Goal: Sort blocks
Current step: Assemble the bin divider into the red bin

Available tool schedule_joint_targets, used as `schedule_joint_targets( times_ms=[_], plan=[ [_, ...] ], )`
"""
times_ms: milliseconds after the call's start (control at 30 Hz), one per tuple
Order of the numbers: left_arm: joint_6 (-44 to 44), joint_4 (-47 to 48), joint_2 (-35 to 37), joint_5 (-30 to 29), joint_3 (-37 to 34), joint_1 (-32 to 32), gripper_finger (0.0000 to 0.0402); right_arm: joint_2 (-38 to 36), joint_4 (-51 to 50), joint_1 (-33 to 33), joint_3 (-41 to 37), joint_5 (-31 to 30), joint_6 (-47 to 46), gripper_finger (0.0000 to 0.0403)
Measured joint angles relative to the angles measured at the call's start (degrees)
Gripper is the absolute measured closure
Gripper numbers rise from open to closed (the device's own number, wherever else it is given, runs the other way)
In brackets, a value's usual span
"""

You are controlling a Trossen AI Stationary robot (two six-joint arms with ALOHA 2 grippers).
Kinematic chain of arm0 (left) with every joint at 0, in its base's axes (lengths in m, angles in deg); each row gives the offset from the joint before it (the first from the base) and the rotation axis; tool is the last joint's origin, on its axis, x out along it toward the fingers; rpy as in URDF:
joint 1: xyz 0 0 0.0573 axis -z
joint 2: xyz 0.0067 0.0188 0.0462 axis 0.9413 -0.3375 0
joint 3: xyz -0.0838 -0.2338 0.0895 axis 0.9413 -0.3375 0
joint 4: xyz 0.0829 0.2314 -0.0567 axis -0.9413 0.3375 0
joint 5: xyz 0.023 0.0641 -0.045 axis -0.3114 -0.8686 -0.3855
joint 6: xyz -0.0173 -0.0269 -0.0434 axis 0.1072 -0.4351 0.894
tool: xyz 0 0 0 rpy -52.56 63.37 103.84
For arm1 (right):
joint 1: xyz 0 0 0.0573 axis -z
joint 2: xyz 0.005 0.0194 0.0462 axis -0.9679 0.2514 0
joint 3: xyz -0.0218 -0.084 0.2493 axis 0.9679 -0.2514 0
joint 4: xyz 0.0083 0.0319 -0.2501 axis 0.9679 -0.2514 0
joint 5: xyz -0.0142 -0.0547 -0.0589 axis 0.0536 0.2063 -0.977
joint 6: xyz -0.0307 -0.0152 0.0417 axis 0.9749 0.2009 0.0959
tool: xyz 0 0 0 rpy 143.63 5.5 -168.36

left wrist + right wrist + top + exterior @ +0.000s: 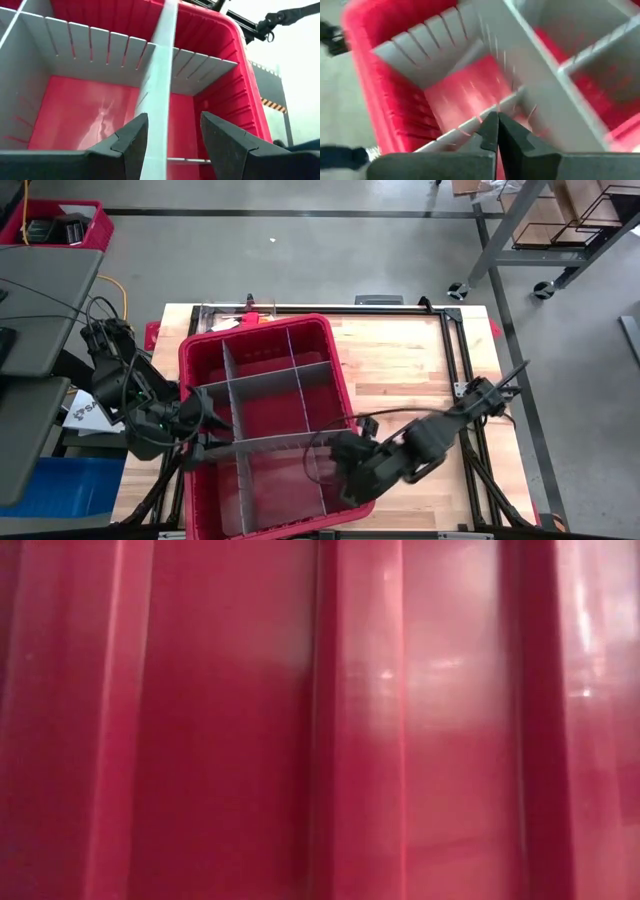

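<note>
1. My left gripper point(172, 132) stands spread astride a grey divider point(160, 75) in the red bin point(340, 390).
2. My right gripper point(497, 132) is pressed together, empty.
3. No blocks visible; I'd steady the bin gently.

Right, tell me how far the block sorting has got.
Done: nothing that shows. The compartments of the red bin in view hold no blocks.
In hand: the left gripper straddles a grey divider with its fingers apart, not touching it. The right gripper is shut and empty over a compartment near the bin's front right corner.
Left: seemingly all the sorting; no blocks can be made out anywhere.
</note>
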Motion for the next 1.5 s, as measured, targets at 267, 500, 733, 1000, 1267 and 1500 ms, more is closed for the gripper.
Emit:
schedule_joint_targets(
  times_ms=[267,500,733,1000,1267,1500],
  plan=[
    [-0.42,2.57,-0.04,4.23,0.02,-0.01,0.0225,-6.04,-7.38,3.04,-0.76,4.09,13.86,0.0397],
    [-0.42,4.73,-0.02,6.78,0.04,-0.01,0.0225,-6.23,-13.44,6.85,0.68,8.98,16.45,0.0285],
    [2.43,10.39,0.66,14.91,2.62,0.02,0.0224,-6.23,-9.35,8.08,0.75,7.01,18.51,0.019],
    [3.56,14.81,0.59,23.6,6.82,0.18,0.0222,-5.85,-9.58,8.25,0.25,10.98,22.32,0.0178],
    [-1.82,19.87,-2.67,26.58,6.8,0.19,0.0222,-3.85,-9.58,9.37,0.22,11.59,22.6,0.0178],
    [-2.93,19.8,-4.44,28.93,6.8,0.19,0.0222,-3.59,-9.56,10.1,0.22,12.16,22.49,0.0178]
  ],
)
